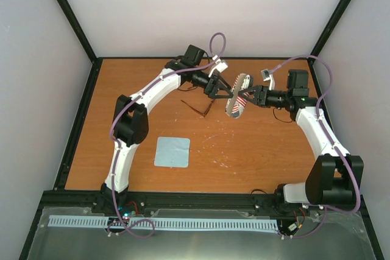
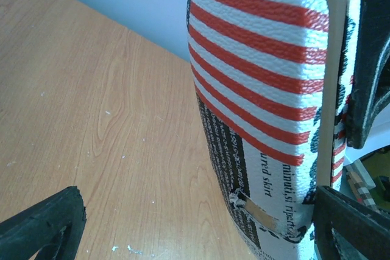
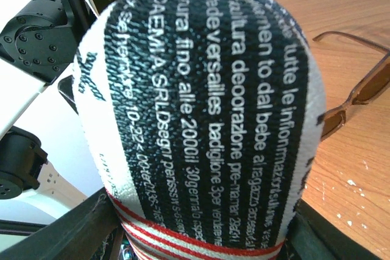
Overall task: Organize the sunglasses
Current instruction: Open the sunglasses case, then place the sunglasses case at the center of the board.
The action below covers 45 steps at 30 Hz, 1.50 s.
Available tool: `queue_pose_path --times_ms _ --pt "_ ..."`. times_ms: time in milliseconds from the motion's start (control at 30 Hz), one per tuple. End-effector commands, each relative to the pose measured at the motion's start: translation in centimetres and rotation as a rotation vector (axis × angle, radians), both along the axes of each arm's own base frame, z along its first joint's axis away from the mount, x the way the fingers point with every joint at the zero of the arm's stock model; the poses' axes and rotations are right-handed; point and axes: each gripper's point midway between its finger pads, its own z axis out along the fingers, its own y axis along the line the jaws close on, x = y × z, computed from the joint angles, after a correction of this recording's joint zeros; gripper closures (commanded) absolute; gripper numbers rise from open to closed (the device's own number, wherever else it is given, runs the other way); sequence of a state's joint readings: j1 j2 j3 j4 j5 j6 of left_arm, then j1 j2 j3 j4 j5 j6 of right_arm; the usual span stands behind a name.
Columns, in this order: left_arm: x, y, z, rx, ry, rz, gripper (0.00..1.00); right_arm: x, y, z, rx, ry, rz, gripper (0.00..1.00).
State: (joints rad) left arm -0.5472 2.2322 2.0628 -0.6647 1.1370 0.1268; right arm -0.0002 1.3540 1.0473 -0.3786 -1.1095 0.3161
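lab cell (white walls (image 1: 201,4), black frame (image 1: 74,22))

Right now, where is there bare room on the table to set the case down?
Free: the wood between cloth and right arm, and the far left corner. Crowded: far middle, where left gripper, right gripper, case and sunglasses meet.

Top view is bright and even under soft diffuse light. The walls are near white, shadows on the table (image 1: 244,150) are faint, and detail is low-res and slightly soft. In the left wrist view the case (image 2: 262,59) is sharp, its white stripes close to clipping, and the back wall goes pale blue. In the right wrist view the case print is readable mid-frame and softer toward the curved edges. The sunglasses (image 3: 362,92) are mildly blurred and the top-left background is blown out.
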Motion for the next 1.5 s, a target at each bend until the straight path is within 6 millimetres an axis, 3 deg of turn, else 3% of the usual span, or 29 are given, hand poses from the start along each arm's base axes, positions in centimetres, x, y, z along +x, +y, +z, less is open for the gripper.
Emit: queue_pose_path --times_ms 0,333,467,600,733,867,967,1167,1467 --pt "4.5 1.7 -6.3 0.149 -0.054 0.134 0.00 -4.6 1.7 4.1 0.113 -0.054 0.176 0.97" --pt "6.9 3.8 -7.3 0.214 -0.125 0.205 0.00 -5.0 1.4 2.4 0.065 -0.004 0.144 0.97" --pt "6.2 4.3 -5.4 0.146 -0.075 0.190 0.01 -3.4 0.7 0.7 -0.008 0.019 0.060 0.97" --pt "3.9 4.7 -2.7 0.031 0.020 0.130 0.00 -0.8 -0.2 -1.0 -0.070 0.027 -0.045 0.97" --pt "1.3 5.2 -1.9 -0.016 0.082 0.087 0.00 2.0 -1.4 -3.9 -0.137 0.112 -0.154 0.97" --pt "1.3 6.1 -3.7 0.052 0.074 0.111 0.00 3.3 -2.8 -9.0 -0.248 0.318 -0.211 0.97" --pt "1.5 7.0 -4.7 0.087 0.072 0.127 0.00 2.9 -2.0 -11.9 -0.212 0.427 -0.162 0.97" --pt "1.7 7.9 -5.5 0.119 0.053 0.135 0.01 2.8 -0.7 -15.0 -0.133 0.508 -0.059 0.97" --pt "1.7 7.9 -5.9 0.125 0.066 0.140 0.00 3.4 -0.3 -19.9 -0.127 0.608 0.011 0.97"
